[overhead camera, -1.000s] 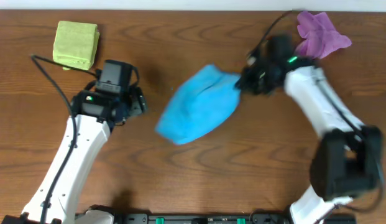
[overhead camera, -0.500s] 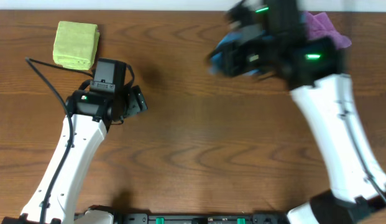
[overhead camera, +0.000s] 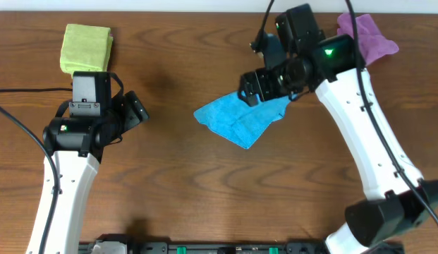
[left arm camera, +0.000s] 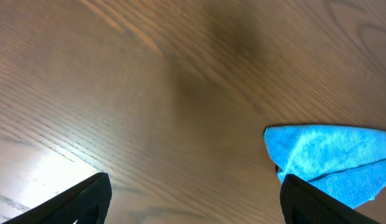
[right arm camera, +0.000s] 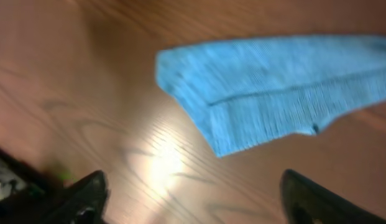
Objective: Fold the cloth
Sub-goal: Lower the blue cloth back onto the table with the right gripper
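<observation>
Overhead, blue cloth (overhead camera: 240, 120) lying on table (overhead camera: 204, 183)

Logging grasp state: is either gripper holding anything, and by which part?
Nothing is held. Left gripper and right gripper are open, empty; the blue cloth lies on the table.

Blue cloth (overhead camera: 240, 120): back down on the table (overhead camera: 204, 190) after hanging in the air, blurred, near the far edge half a second ago; now flatter and more angular than the rounded heap of a second ago, with one layer's edge showing across it; sits further right than that heap.
Right gripper (overhead camera: 250, 88): down from the high swing, now over the cloth's far right corner.
Right jaws: no longer closed on the cloth; wide apart, cloth beneath them.
Left gripper (overhead camera: 134, 111): shifted left, further from the cloth.
</observation>
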You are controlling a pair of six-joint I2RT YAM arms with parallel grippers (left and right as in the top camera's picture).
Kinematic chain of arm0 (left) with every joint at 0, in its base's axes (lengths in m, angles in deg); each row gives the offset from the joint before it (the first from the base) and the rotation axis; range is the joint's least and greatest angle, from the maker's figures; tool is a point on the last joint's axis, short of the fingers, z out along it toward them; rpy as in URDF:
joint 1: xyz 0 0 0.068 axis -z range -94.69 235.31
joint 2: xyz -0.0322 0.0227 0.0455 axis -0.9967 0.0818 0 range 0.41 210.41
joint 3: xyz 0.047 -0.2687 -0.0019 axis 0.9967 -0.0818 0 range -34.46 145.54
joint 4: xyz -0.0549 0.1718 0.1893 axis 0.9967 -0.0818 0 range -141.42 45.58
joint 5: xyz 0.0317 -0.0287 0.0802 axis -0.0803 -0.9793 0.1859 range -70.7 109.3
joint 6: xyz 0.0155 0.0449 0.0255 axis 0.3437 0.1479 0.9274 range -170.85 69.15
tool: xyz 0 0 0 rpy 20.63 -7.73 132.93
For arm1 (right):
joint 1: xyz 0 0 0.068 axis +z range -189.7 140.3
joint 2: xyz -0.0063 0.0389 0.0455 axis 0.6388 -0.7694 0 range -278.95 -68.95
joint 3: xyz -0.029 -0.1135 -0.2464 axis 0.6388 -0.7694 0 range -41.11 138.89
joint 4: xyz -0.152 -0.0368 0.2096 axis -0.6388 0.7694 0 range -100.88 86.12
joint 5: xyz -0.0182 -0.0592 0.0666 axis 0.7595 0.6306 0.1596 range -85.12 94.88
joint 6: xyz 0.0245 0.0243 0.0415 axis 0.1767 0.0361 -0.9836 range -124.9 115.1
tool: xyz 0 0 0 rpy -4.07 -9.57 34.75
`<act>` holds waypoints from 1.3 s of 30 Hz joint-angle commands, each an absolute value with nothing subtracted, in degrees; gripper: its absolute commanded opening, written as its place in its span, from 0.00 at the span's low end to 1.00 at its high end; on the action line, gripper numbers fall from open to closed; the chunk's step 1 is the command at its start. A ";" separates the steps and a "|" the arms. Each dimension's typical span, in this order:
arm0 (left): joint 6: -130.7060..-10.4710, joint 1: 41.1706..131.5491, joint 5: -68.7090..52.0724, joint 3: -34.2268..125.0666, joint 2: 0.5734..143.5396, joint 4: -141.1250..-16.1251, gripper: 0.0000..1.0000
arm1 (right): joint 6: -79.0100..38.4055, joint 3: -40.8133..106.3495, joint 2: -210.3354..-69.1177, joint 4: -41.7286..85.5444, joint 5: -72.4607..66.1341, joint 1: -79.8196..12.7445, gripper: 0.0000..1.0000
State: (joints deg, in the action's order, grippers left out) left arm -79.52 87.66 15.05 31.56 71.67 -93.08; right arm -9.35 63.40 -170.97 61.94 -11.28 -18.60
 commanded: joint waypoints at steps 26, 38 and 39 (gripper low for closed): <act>-77.64 87.51 14.83 32.24 71.59 -94.77 0.90 | -12.00 49.85 -190.95 46.73 7.05 -6.99 0.52; -77.62 87.51 15.20 32.24 71.59 -94.74 0.91 | -14.12 45.92 -191.54 42.27 9.37 -7.10 0.41; -77.62 87.51 15.20 32.24 71.59 -94.74 0.91 | -14.12 45.74 -191.54 42.07 9.39 -7.10 0.35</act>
